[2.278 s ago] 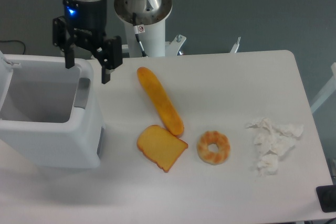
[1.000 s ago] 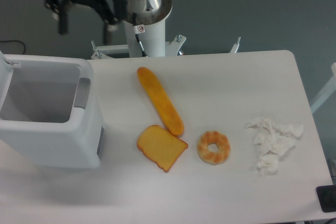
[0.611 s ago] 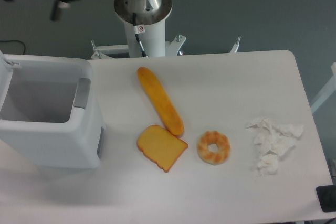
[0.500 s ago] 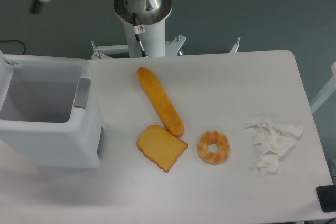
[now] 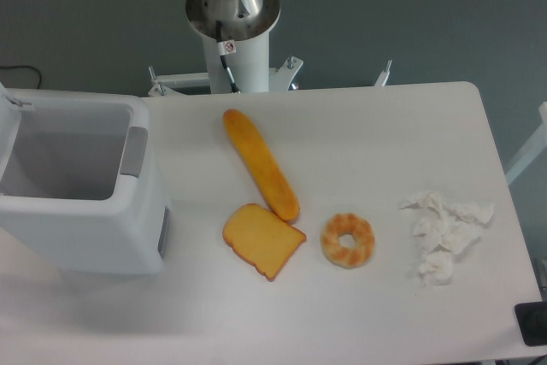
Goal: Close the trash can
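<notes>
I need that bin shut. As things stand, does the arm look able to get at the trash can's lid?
Probably yes: the trash can stands open with nothing over it, its lid upright at the left edge. The gripper itself is almost out of frame.

I see a white table [image 5: 376, 126] holding a long golden baguette [image 5: 261, 164] lying diagonally, its lower end touching a slice of toast [image 5: 262, 239]. Just right of the slice sits a ring-shaped doughnut [image 5: 348, 240]. Well apart, near the table's right edge, lies crumpled white tissue paper [image 5: 444, 234].
</notes>
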